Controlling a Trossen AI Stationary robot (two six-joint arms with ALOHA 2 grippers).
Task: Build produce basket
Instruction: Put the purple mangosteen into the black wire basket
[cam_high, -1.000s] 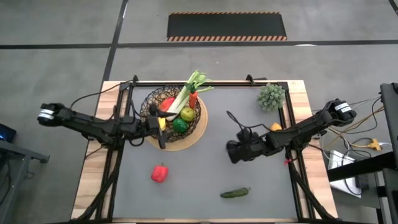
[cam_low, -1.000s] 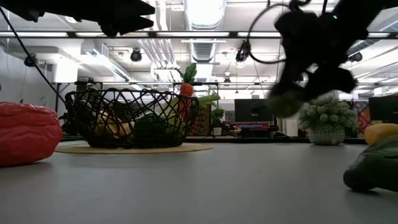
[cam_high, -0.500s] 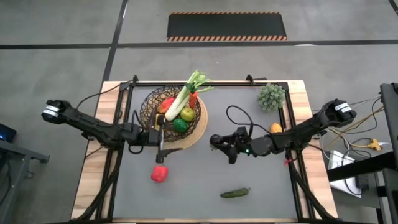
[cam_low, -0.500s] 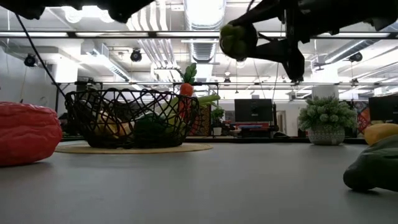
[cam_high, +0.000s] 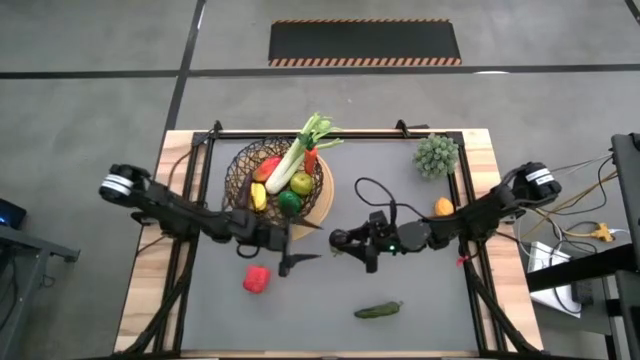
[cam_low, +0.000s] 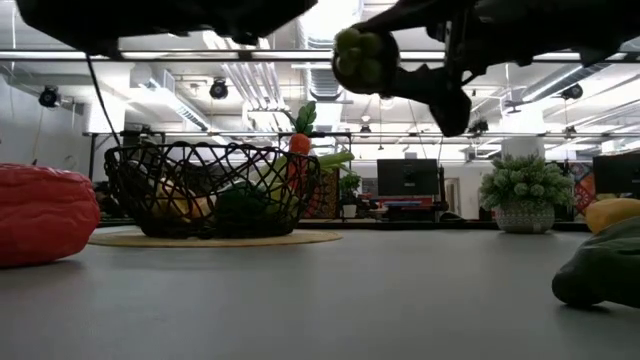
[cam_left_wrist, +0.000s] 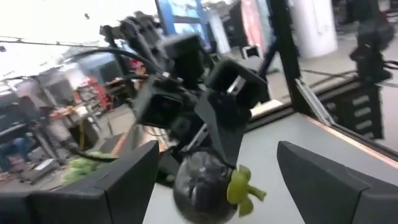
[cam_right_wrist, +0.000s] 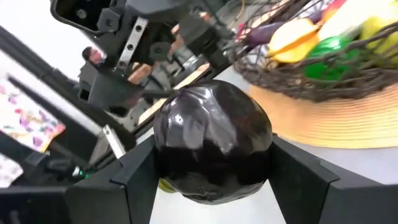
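Observation:
The basket (cam_high: 278, 185), dark wire on a tan disc, stands at the table's far left-centre and holds a leek, carrot, lemon, green apple, lime and red pepper. My right gripper (cam_high: 345, 240) is at the table's middle, shut on the dark eggplant (cam_right_wrist: 211, 140), high above the table in the low view (cam_low: 362, 60). My left gripper (cam_high: 295, 258) is open and empty just left of it, facing the eggplant (cam_left_wrist: 202, 186). A red pepper (cam_high: 256, 279) and a dark cucumber (cam_high: 378, 311) lie on the table. My right gripper pinches the eggplant's round body (cam_right_wrist: 261, 168) between its two fingers (cam_right_wrist: 305, 180), one on each side. The fingers come level from the table's right. The eggplant is lifted clear of the table, its green calyx end (cam_low: 352, 55) pointing toward the table's near edge.
A spiky grey-green plant (cam_high: 437, 155) stands at the far right corner. A small orange-yellow fruit (cam_high: 443, 207) lies near the right edge beside my right arm. Open grey mat lies between the pepper and the cucumber.
My right gripper has gone up and toward the table's left with the eggplant, nearing the basket. My left gripper has left the basket's near rim and gone toward the near edge and right, ending beside the right gripper.

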